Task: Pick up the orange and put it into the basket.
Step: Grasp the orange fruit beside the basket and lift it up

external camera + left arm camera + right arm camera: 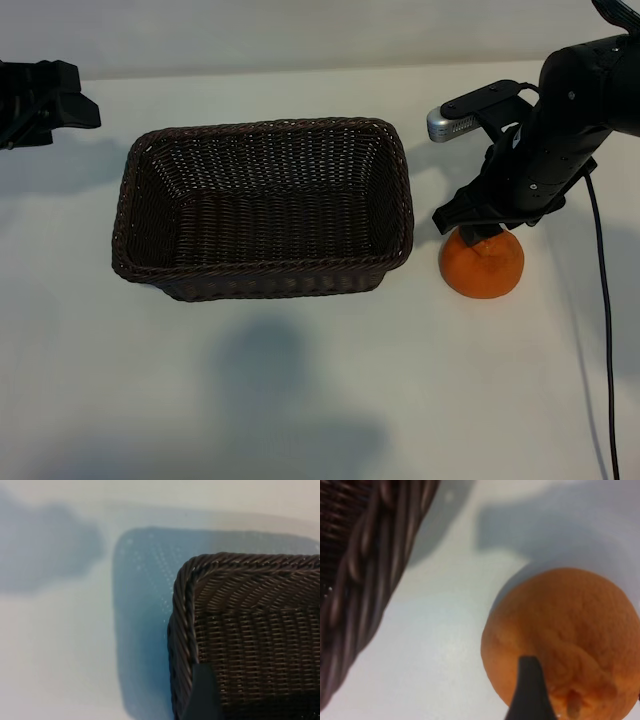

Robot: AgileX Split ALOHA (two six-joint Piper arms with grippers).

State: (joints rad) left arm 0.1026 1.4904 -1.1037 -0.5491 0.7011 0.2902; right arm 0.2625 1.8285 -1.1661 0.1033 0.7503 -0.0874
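The orange (482,265) rests on the white table just right of the basket (262,268), a large dark-brown wicker one. My right gripper (478,234) comes down onto the top of the orange and is shut on its upper part. In the right wrist view one dark finger (530,690) lies against the orange (570,625) beside its stem nub, with the basket rim (365,580) off to one side. My left gripper (80,105) is parked open at the far left, holding nothing. Its wrist view shows one finger (201,692) over a basket corner (185,610).
A black cable (603,300) runs down the table at the far right. Bare white table lies in front of the basket and the orange, and between the basket and the left arm.
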